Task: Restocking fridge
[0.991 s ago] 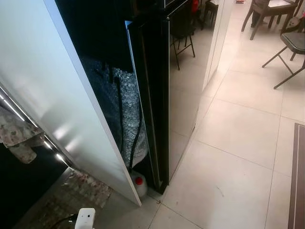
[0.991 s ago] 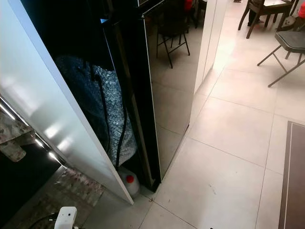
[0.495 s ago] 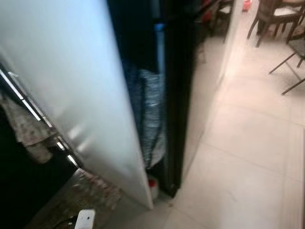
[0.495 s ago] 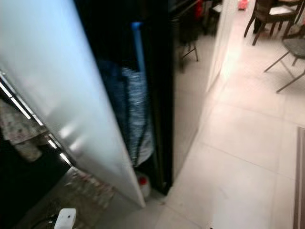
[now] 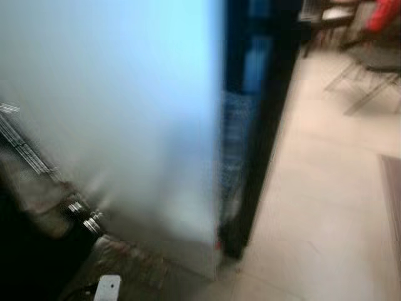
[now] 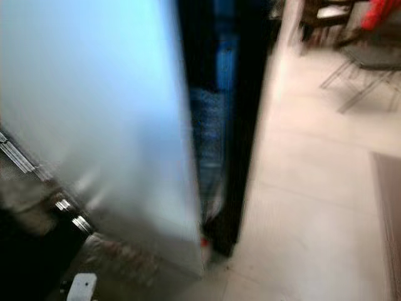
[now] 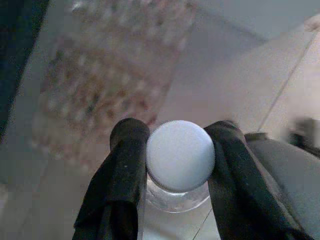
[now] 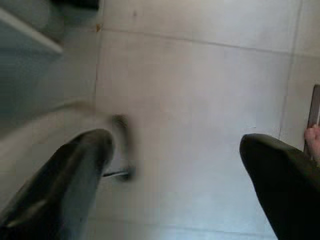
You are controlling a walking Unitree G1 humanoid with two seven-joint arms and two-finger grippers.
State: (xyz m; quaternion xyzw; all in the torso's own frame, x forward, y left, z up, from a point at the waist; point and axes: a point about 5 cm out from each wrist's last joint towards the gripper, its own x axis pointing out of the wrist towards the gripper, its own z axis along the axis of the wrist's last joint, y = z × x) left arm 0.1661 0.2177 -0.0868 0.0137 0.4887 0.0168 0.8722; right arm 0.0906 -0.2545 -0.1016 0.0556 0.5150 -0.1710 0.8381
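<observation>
A tall black fridge (image 5: 257, 125) stands ahead, blurred, its side facing me. A broad white panel (image 5: 125, 113) rises just left of it. My left gripper (image 7: 177, 145) is shut on a clear bottle with a white ribbed cap (image 7: 180, 154), one black finger (image 7: 125, 165) on each side of the neck. It hangs low over the floor and a patterned mat (image 7: 110, 75). A white part of my left arm also peeks in at the bottom of the left eye view. My right gripper (image 8: 175, 150) hangs open above pale floor tiles, nothing between its fingers (image 8: 75, 165).
Pale tiled floor (image 5: 313, 207) stretches to the right of the fridge. Metal-legged chairs (image 5: 369, 56) stand at the far right, one with something red on it. A dark rug edge (image 5: 391, 188) lies at the right. Dark cabinet fronts (image 5: 25, 251) are at the lower left.
The whole picture has swung and blurred as the camera turned: the white panel now takes up more of the left and the fridge sits farther right. The bottle stays in the left gripper.
</observation>
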